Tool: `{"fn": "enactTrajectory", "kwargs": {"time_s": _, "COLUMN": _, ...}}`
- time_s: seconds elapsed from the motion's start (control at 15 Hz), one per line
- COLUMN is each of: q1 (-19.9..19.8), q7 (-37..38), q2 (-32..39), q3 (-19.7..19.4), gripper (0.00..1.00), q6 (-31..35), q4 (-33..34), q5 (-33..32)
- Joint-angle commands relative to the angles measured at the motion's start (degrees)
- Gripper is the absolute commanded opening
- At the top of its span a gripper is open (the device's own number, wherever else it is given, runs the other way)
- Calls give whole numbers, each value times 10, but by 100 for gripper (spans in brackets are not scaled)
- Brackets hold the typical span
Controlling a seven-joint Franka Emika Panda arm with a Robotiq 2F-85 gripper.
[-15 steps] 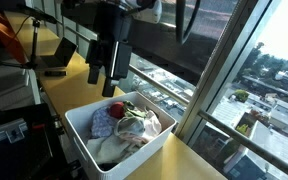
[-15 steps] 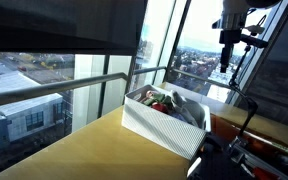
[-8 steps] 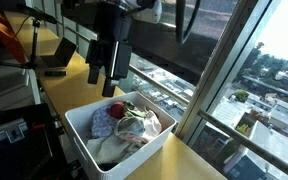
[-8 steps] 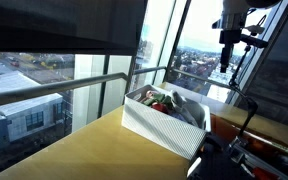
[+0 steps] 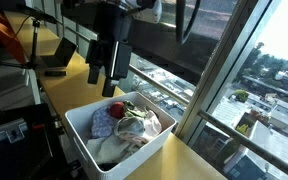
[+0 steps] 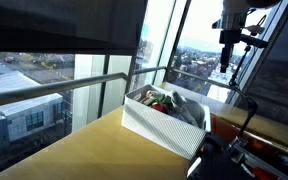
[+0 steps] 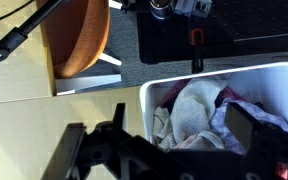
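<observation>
My gripper [image 5: 106, 78] hangs open and empty in the air above the far end of a white rectangular bin [image 5: 87, 146] that sits on a yellow table [image 5: 72, 88]. The bin holds crumpled cloths: a white one [image 7: 194, 105], a lilac patterned one [image 5: 104, 121] and a red piece [image 5: 116, 109]. In the wrist view my two dark fingers [image 7: 169, 125] frame the bin's left half [image 7: 146, 100] from above, well apart from the cloths. The bin also shows in an exterior view [image 6: 156, 129], with my gripper [image 6: 227, 62] high above its far end.
An orange chair [image 7: 82, 40] stands on the floor beside the table. A laptop-like dark object [image 5: 56, 60] lies further along the table. Large windows with a metal rail [image 6: 44, 90] run along the table's edge. Cables and equipment [image 5: 4, 125] crowd the side away from the windows.
</observation>
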Motion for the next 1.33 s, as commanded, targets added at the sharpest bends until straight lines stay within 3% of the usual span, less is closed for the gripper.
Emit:
{"fn": "enactTrajectory", "kwargs": {"time_s": 0.0, "q1": 9, "q7": 1, "q2": 0, "q3": -8, "gripper": 100, "q6": -1, "q4": 1, "q5": -2}}
{"fn": "enactTrajectory", "kwargs": {"time_s": 0.4, "q1": 38, "q7": -12, "q2": 28, "q3": 7, "gripper": 100, "q6": 50, "q4": 21, "q5": 7}}
{"fn": "enactTrajectory", "kwargs": {"time_s": 0.93, "q1": 70, "q7": -23, "q2": 83, "q3": 16, "gripper": 100, "q6": 238, "q4": 46, "q5": 25}}
{"fn": "enactTrajectory", "kwargs": {"time_s": 1.27, "q1": 69, "q7": -44, "q2": 152, "q3": 13, "gripper": 100, "q6": 335, "q4": 65, "q5": 106}}
